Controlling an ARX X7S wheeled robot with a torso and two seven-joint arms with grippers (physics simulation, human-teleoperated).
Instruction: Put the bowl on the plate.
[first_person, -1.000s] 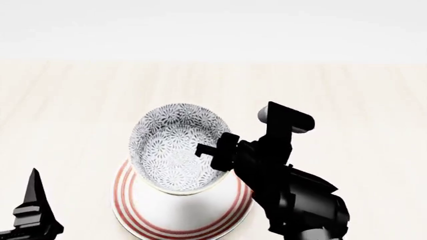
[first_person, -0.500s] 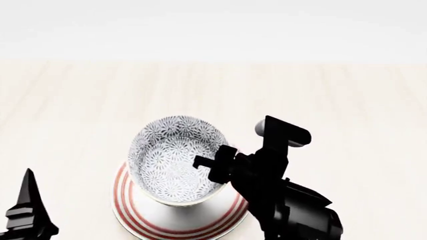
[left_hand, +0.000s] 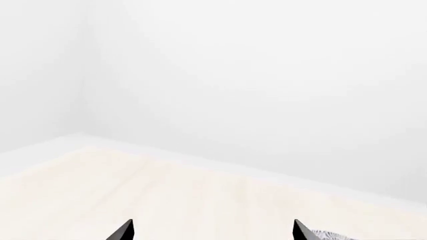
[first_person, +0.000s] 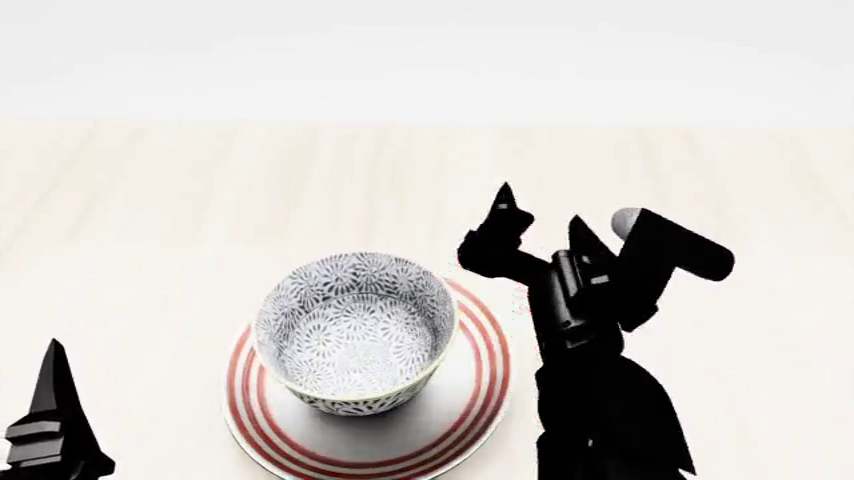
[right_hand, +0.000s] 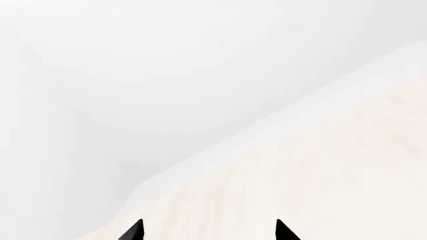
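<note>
The bowl (first_person: 354, 332) sits on the plate (first_person: 461, 420), beside the spread-fingered right gripper (first_person: 545, 228).

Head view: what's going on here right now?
The bowl sits upright on the plate, slightly off centre toward its far-left side. The right gripper is open, empty, and apart from the bowl on its right. The left gripper is also open and idle near the table's front left. The placement looks done.
</note>
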